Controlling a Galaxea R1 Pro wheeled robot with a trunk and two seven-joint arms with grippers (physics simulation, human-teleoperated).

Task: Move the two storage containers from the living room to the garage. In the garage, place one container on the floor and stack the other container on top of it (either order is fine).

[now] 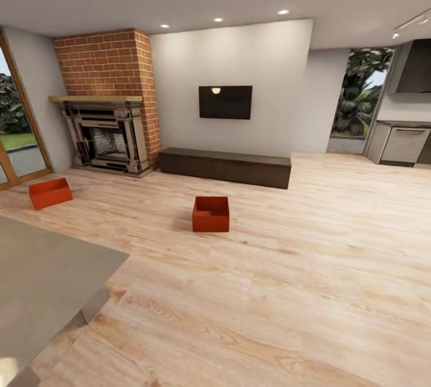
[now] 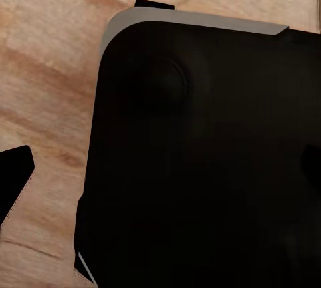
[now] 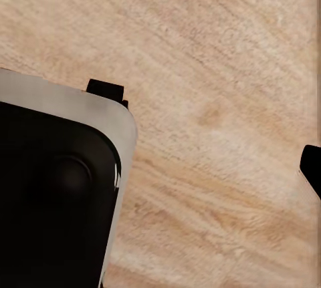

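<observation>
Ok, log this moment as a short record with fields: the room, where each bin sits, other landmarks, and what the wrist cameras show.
room: living room, light wood plank floor
container one: storage container, on the floor in front of the dark bench, open top up, empty
container two: second storage container, on the floor at far left, near the brick fireplace and the glass door
wall: black TV above the bench
near left: grey flat surface
wrist views: wood floor and the robot's dark base
task progress: neither container picked up

A grey table (image 1: 42,279) and glass door (image 1: 15,136) are cut by the frame's edge.
</observation>
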